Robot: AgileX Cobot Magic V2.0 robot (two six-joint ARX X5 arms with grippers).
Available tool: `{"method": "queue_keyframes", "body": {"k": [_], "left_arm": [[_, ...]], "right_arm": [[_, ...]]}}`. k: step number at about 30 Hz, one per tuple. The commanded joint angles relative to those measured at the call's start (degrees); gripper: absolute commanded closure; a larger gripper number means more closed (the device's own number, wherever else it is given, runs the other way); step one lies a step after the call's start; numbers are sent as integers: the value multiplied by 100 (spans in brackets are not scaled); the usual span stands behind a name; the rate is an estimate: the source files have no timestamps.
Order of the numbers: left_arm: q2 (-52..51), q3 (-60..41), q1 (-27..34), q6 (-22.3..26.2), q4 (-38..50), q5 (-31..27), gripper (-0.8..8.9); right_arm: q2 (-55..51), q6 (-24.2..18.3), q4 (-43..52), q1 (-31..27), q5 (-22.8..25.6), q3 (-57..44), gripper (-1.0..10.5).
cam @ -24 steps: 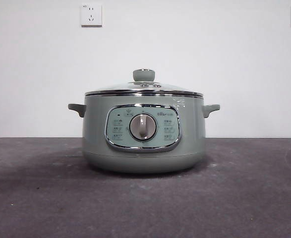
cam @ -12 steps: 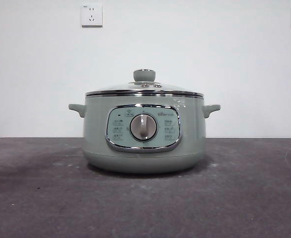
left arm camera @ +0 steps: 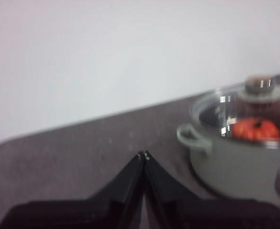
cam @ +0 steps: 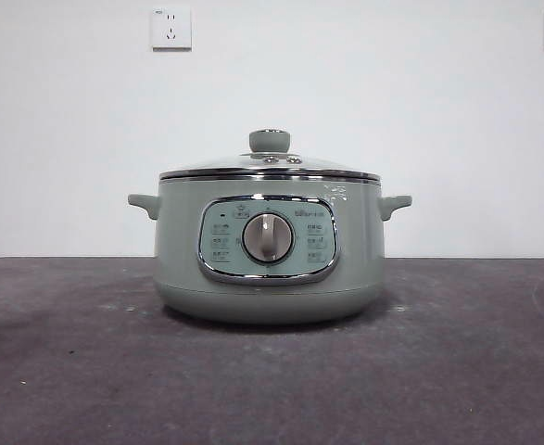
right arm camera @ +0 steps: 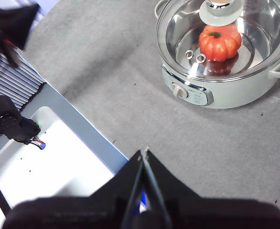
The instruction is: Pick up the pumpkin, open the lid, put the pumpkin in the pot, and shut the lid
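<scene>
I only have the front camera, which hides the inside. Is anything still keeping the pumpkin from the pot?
No. The pumpkin already sits inside the pot, under the closed glass lid.

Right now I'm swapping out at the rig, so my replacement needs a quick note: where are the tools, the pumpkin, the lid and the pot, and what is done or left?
Left tool: shut, empty, off to the pot's side.
Right tool: shut, empty, away from the pot, over the table's edge.
Pumpkin: inside the pot, seen through the glass.
Lid: seated on the pot's rim, knob up.
Done: pumpkin in, lid closed; all steps look complete.
Left: nothing apparent; neither tool touches anything.
</scene>
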Motion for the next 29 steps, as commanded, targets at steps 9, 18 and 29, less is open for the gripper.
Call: {"method": "queue_keyframes", "body": {"k": [9,18,29], "left_arm": [[-946,-1338,15,-114,83,-317,817],[-1128,-1755,13,-372,4,-284,817],[-1130,-1808,13,-435,-221,-120,817]], "right_arm": [[-20,55,-81,4,13,4,946],[-20,55,-81,4,13,4,946],[-20,55,-81,4,13,4,946]]}}
